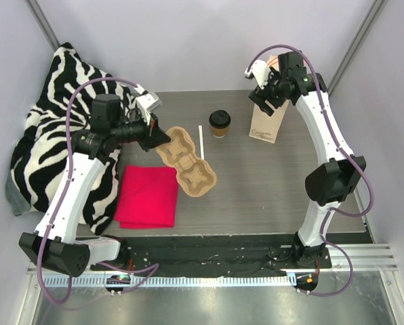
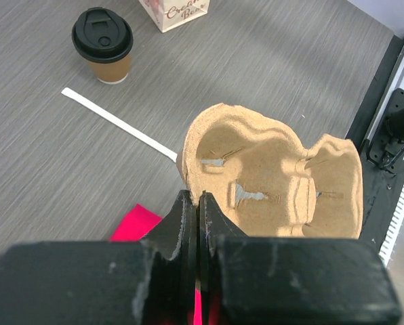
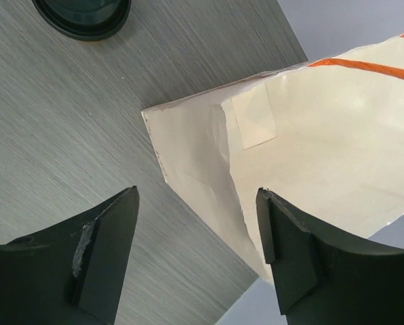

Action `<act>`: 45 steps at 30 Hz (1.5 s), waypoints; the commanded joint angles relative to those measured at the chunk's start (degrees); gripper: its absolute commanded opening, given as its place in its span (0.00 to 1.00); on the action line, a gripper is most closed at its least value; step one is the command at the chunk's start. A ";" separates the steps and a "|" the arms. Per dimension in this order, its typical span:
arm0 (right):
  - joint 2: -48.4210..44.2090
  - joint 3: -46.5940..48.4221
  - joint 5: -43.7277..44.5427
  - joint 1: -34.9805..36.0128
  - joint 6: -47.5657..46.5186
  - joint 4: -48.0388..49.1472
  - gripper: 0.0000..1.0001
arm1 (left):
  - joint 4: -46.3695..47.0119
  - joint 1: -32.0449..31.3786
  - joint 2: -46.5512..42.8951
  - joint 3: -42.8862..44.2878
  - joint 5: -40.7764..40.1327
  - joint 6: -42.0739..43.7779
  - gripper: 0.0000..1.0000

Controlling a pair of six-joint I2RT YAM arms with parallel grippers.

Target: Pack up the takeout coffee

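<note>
— Two questions: what do we grip, and where's the coffee [image 1: 219, 123]?
— Our left pincer [image 2: 198, 218] is pressed together at the cup tray's [image 2: 276, 169] rim. Our right pincer [image 3: 195, 250] hangs spread over the bag's [image 3: 324, 122] mouth. The coffee stands on the table [image 1: 270, 183] between them.

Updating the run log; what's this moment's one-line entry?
left tool: shut on carrier rim | right tool: open at bag mouth | coffee: lidded, on table

Robot lab test cell, plain pale walls [image 1: 209, 40] boxing in a grey wood-grain table [image 1: 256, 189], left arm [image 1: 70, 189] and right arm [image 1: 320, 128] trailing cables, bolted to black base plate [image 1: 209, 254], aluminium rail [image 1: 371, 252] along near edge.
</note>
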 commanded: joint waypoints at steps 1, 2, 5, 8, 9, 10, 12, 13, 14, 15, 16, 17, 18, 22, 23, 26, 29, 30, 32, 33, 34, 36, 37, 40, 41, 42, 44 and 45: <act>0.05 0.09 1.06 -0.24 -4.44 0.86 0.74 | 2.49 -0.17 -2.09 -0.19 0.94 -0.70 0.00; 0.14 0.18 0.80 -0.24 -4.70 0.42 0.69 | 2.49 -0.17 -2.27 -0.28 0.76 -0.62 0.00; 0.14 0.53 0.71 -0.32 -4.45 -1.24 0.29 | 2.67 -0.17 -2.71 -0.63 0.50 -0.79 0.00; -0.39 0.79 1.23 -0.24 -2.17 -2.57 0.07 | 3.54 -0.17 -2.97 -1.16 0.59 -1.58 0.00; -0.91 0.88 0.80 -0.24 -1.20 -2.83 0.01 | 4.16 -0.17 -3.06 -1.42 0.67 -1.76 0.00; -1.26 0.97 0.45 -0.24 -0.23 -3.27 0.01 | 4.34 -0.17 -2.97 -1.51 0.76 -2.19 0.00; -1.97 1.67 -0.17 0.20 3.02 -4.59 0.01 | 4.77 -0.17 -2.80 -1.60 1.03 -2.63 0.00; -2.75 1.93 -0.26 0.46 4.07 -4.94 0.01 | 4.95 -0.17 -2.71 -1.60 1.11 -2.81 0.00; -3.11 2.55 -0.43 0.99 5.04 -6.42 0.01 | 5.04 -0.17 -2.62 -1.51 1.20 -3.07 0.00; -3.55 2.81 -1.13 1.78 5.57 -7.57 0.01 | 5.21 -0.17 -2.53 -1.51 1.29 -3.08 0.00; -4.68 2.90 -2.53 2.31 5.49 -8.80 0.01 | 5.22 -0.09 -2.53 -1.51 1.29 -3.16 0.00; -5.57 2.47 -2.89 2.75 5.40 -10.47 0.01 | 5.48 -0.17 -2.44 -1.51 1.29 -3.34 0.00; -6.36 2.12 -2.98 4.06 5.92 -11.00 0.01 | 5.48 -0.17 -2.27 -1.43 1.29 -3.43 0.00; -9.52 2.20 -3.25 7.31 7.42 -14.78 0.01 | 5.83 -0.17 -1.92 -1.34 1.73 -3.95 0.00; -10.57 2.38 -3.33 8.02 7.86 -15.14 0.01 | 6.01 -0.17 -1.92 -1.25 1.73 -4.13 0.00; -12.68 2.46 -4.91 9.95 9.35 -17.33 0.01 | 6.01 -0.09 -1.83 -1.16 1.82 -4.31 0.00; -14.18 1.24 -6.58 11.79 9.62 -20.41 0.01 | 5.92 -0.17 -1.92 -1.16 1.82 -4.31 0.00; -15.32 0.54 -7.11 12.41 9.71 -20.85 0.01 | 5.66 -0.17 -1.92 -1.07 1.73 -4.22 0.00; -16.64 -1.83 -7.11 14.25 11.71 -21.03 0.01 | 5.48 -0.17 -2.00 -1.25 1.73 -4.22 0.00; -17.52 -2.45 -7.72 14.79 12.08 -21.29 0.04 | 5.48 -0.17 -2.00 -1.34 1.73 -4.22 0.00; -17.88 -3.07 -8.08 15.14 12.34 -21.38 0.09 | 5.57 -0.09 -2.00 -1.34 1.82 -4.31 0.00; -18.41 -3.43 -9.57 15.85 12.96 -21.47 0.33 | 5.65 -0.09 -1.57 -1.34 2.08 -4.39 0.00; -18.58 -3.08 -10.88 15.93 13.13 -21.64 0.42 | 5.57 -0.17 -1.48 -1.34 2.08 -4.57 0.00; -17.62 1.39 -13.69 16.02 13.14 -23.13 0.68 | 5.57 -0.17 -1.39 -1.25 2.17 -4.66 0.00; -17.27 4.98 -14.32 16.02 12.70 -23.75 0.76 | 5.57 -0.17 -1.48 -1.25 2.26 -4.66 0.00; -17.00 6.75 -14.76 16.02 12.00 -24.01 0.79 | 5.48 -0.17 -1.48 -1.42 2.17 -4.74 0.00; -16.74 10.53 -15.64 16.02 11.20 -23.14 0.82 | 5.22 -0.17 -1.65 -1.51 2.17 -4.66 0.00; -17.17 10.81 -15.55 16.11 10.77 -22.36 0.82 | 5.13 -0.17 -1.74 -1.60 2.17 -4.66 0.00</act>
